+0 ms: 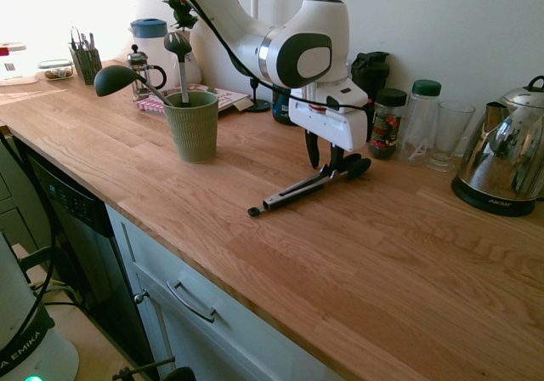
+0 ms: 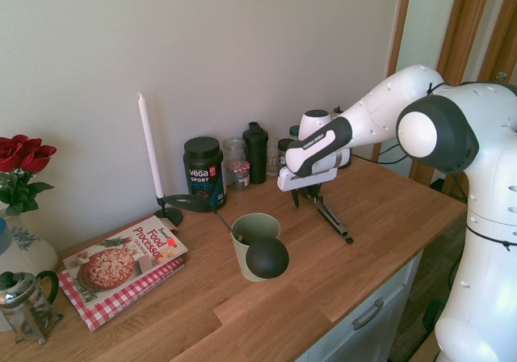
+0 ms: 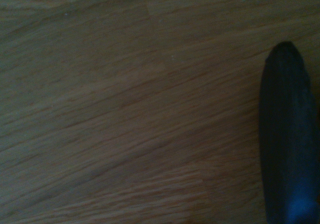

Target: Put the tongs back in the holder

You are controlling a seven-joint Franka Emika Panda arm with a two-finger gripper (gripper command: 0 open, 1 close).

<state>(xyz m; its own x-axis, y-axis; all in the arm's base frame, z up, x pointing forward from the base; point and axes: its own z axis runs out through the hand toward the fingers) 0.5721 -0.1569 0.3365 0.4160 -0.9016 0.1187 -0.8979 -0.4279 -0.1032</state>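
Pointing straight down, the white arm's claw (image 1: 337,154) straddles the black-tipped end of the long silver-metal tongs (image 1: 308,188), which lie flat on the wooden bench (image 1: 408,253); I cannot tell whether its fingers grip them. Well apart stands the sage-green ribbed ceramic holder (image 1: 192,127), with 2 black ladles. Readable print: "vega SPORT" on a black tub (image 2: 203,170), "Food Processor" on a cookbook (image 2: 124,258).

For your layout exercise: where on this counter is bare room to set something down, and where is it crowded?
Bare wood lies between the holder and the tongs, and along the front edge below them. The back wall is crowded: jars, a glass, the kettle.
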